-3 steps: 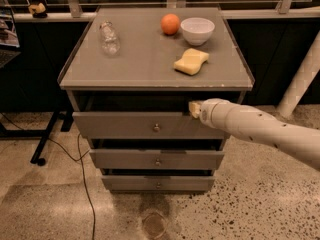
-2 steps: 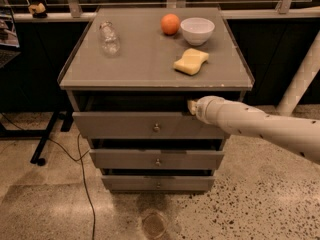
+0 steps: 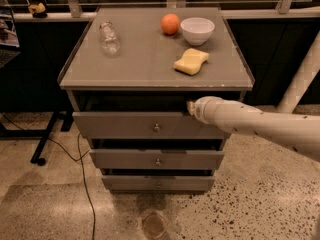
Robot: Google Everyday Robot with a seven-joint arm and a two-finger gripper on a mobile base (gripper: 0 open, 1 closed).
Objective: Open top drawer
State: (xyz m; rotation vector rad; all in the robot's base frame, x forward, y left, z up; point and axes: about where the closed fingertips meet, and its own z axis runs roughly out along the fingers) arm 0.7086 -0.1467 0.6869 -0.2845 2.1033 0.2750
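Note:
The top drawer [image 3: 120, 125] is the widest grey front of three, with a small round metal knob [image 3: 156, 128] at its centre. Its front stands out a little from the cabinet, with a dark gap above it. My gripper [image 3: 191, 107] is at the end of the white arm [image 3: 250, 122], which reaches in from the right. It sits at the drawer's upper edge, right of the knob, just under the cabinet top. Its tip is partly hidden in the dark gap.
On the cabinet top [image 3: 145, 59] lie a clear plastic bottle [image 3: 108, 37], an orange [image 3: 170, 23], a white bowl [image 3: 197, 30] and a yellow sponge [image 3: 191, 61]. Two narrower drawers [image 3: 156, 159] sit below. A black cable [image 3: 82, 169] runs over the floor at left. A white post [image 3: 302, 79] stands at right.
My gripper has shifted very slightly to the left along the drawer's upper edge. The drawer front shows no clear movement.

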